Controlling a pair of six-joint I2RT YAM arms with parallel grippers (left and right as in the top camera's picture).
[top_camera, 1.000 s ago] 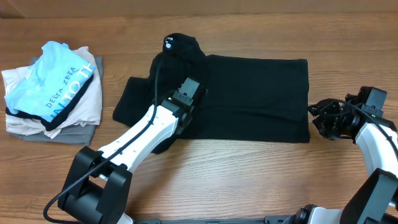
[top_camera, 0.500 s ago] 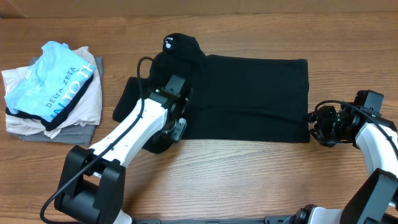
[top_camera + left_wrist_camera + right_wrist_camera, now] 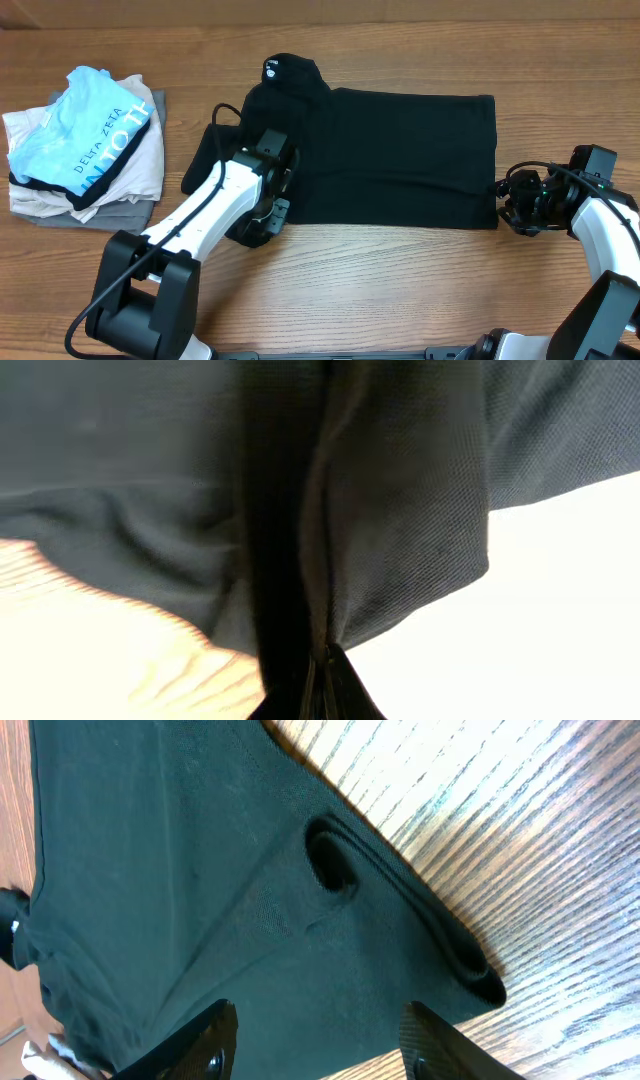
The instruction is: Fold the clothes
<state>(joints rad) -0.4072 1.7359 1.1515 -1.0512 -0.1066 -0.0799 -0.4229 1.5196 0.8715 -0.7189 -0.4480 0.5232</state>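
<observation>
Black shirt (image 3: 400, 150) is laid flat mid-table, collar bunched at its far-left end. Left gripper (image 3: 268, 212) is set on the near-left edge, pressed together on a ridge of the fabric. The pinch is resolved only in the left wrist view; overhead, the arm hides it.

Right gripper (image 3: 512, 200) is held just beside the near-right corner, fingers (image 3: 205, 1040) spread. The doubled hem there is seen only from the right wrist.

Bare wooden table (image 3: 400, 300) is noted along the near edge. Stacked garments (image 3: 80, 150) lie well apart, left.
</observation>
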